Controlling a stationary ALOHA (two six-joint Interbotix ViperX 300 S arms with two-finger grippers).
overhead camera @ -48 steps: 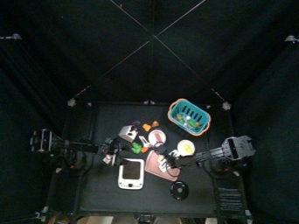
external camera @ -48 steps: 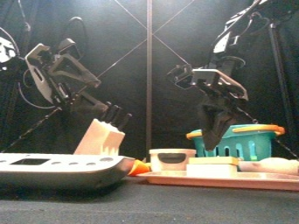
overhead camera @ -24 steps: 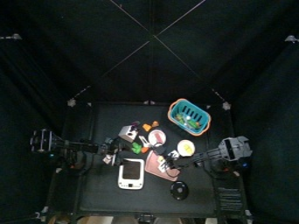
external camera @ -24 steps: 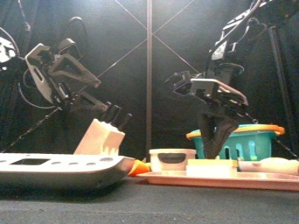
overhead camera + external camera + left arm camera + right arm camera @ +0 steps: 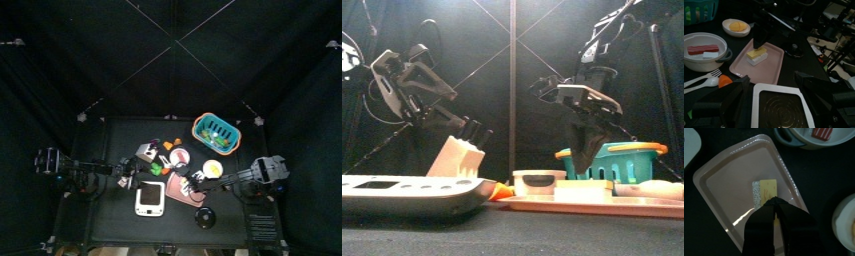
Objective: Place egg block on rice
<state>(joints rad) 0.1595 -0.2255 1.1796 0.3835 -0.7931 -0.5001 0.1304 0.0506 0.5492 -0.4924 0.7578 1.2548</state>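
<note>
The egg block (image 5: 769, 191) is a flat yellow slab lying on top of the white speckled rice (image 5: 755, 194) block, in the middle of the pink tray (image 5: 731, 188). From the front, the egg block (image 5: 584, 184) shows as a pale layer on the tray (image 5: 609, 203). My right gripper (image 5: 777, 203) hangs straight down just above the block's edge. Its jaws are only narrowly open and hold nothing. From the front, the right gripper (image 5: 591, 150) clears the block by a small gap. My left gripper (image 5: 774, 85) rests wide open over the white device.
A round white piece with a yellow centre (image 5: 736, 25) lies beyond the tray. A white bowl (image 5: 704, 50) holding a red-and-white piece stands beside it, with a white fork (image 5: 704, 80) nearby. The teal basket (image 5: 629, 160) is at the back right, and the white device (image 5: 409, 192) at the front left.
My right gripper dipped toward the tray, then rose a little, with its jaws as narrowly open as before. The yellow slab stayed on the rice. The left arm has not moved.
</note>
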